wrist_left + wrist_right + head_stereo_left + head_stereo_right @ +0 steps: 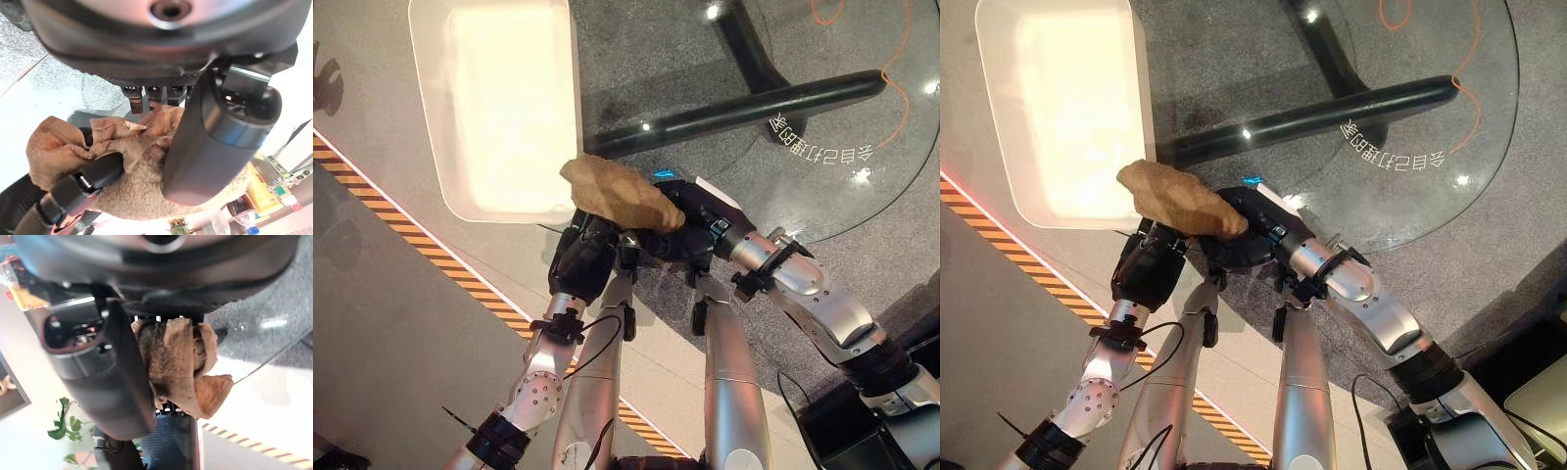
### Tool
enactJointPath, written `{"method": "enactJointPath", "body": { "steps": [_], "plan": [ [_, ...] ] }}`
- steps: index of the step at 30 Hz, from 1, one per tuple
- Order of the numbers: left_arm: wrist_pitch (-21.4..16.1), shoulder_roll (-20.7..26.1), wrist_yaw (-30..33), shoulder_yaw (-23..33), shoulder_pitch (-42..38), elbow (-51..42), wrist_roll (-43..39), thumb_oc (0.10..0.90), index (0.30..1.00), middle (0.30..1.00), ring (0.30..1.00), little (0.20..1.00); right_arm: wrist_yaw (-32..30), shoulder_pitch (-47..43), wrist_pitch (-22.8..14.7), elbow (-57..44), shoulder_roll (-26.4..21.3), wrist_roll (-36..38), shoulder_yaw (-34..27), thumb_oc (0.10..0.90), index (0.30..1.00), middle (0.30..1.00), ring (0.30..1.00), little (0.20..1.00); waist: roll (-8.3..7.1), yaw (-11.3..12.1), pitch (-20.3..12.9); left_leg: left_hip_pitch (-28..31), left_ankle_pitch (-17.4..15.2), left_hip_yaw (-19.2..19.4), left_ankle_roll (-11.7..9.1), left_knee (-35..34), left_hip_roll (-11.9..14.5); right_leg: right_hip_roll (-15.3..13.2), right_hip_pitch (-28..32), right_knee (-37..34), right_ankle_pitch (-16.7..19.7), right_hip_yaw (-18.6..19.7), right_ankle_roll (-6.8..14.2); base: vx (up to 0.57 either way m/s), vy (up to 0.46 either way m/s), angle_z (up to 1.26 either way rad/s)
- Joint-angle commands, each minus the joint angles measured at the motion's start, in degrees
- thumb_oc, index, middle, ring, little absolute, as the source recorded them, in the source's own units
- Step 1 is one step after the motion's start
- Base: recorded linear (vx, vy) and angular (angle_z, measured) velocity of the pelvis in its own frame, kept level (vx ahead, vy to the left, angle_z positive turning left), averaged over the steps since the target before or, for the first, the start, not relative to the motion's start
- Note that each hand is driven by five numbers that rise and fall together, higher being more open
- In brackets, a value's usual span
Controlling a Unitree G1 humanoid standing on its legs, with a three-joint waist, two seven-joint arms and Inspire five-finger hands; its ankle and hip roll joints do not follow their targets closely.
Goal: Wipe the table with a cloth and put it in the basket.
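We find the brown cloth [619, 196] clenched in the curled right robot hand [690, 232], with the left robot hand open next to it, beside the white basket [431, 117].

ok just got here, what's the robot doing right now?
The right hand is on the brown cloth, bunched up and held at the edge of the glass table. The right hand has its fingers curled round the cloth; the left hand is open beside it. The white basket sits just beyond the cloth, to the robot's left of the table. The cloth is not in it yet.
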Motion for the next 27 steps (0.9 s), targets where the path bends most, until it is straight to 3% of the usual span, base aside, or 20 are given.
{"method": "enactJointPath", "body": {
  "steps": [1, 4, 11, 18, 27],
  "plan": [
    [-1.77, -0.56, -6.05, -0.86, -3.39, -10.66, 3.92, 0.8, 0.9, 0.9, 0.9, 0.9, 1.65, 1.31, -8.08, -11.38, 3.73, 4.59, 7.43, 0.1, 0.3, 0.3, 0.3, 0.2, 0.43, 0.33, -1.49, -0.03, -4.48, -0.34, 0.65, 3.37, -3.79, 3.31, 1.01, -5.43, 3.6, -0.46, 1.05, 0.0, 0.0, 0.0],
    [-1.43, -0.79, -5.43, -0.46, -3.51, -10.34, 3.91, 0.8, 0.9, 0.9, 0.9, 0.9, -0.5, 2.13, -11.81, -10.31, 4.81, 6.06, 4.34, 0.1, 0.3, 0.3, 0.3, 0.2, 0.37, 0.01, -1.49, 0.26, -4.67, -0.24, 0.73, 3.32, -3.76, 3.54, 1.07, -5.29, 3.61, -0.05, 1.2, -0.01, 0.003, 0.0],
    [-0.4, -1.44, -5.84, 0.74, -2.83, -10.38, 4.34, 0.8, 0.9, 0.9, 0.9, 0.9, -1.7, 3.46, -13.11, -12.05, 5.06, 5.31, 1.02, 0.1, 0.3, 0.3, 0.3, 0.2, 0.27, -0.37, -1.49, 0.49, -4.67, 0.02, 0.88, 3.01, -3.64, 3.69, 0.99, -5.15, 3.65, 0.04, 1.23, 0.0, 0.0, 0.0],
    [0.59, -2.75, -6.51, 2.21, -1.59, -9.72, 5.33, 0.8, 0.9, 0.9, 0.9, 0.9, -5.78, 5.2, -22.89, -13.35, 7.8, 10.91, -5.59, 0.1, 0.3, 0.3, 0.3, 0.2, 0.04, -0.85, -1.49, 1.48, -5.08, 0.36, 1.01, 2.62, -3.35, 4.04, 1.74, -5.02, 3.41, 0.31, 1.38, 0.0, 0.0, 0.0],
    [1.71, -4.79, -7.28, 3.8, -0.48, -9.78, 7.13, 0.8, 0.9, 0.9, 0.9, 0.9, -7.9, 7.39, -27.65, -16.6, 11.49, 12.18, -11.32, 0.1, 0.3, 0.3, 0.3, 0.2, 0.02, -1.66, -1.49, 1.89, -5.44, 0.93, 1.22, 2.5, -3.05, 4.5, 1.76, -4.75, 3.34, 1.14, 1.36, 0.0, 0.0, 0.0]
  ]
}}
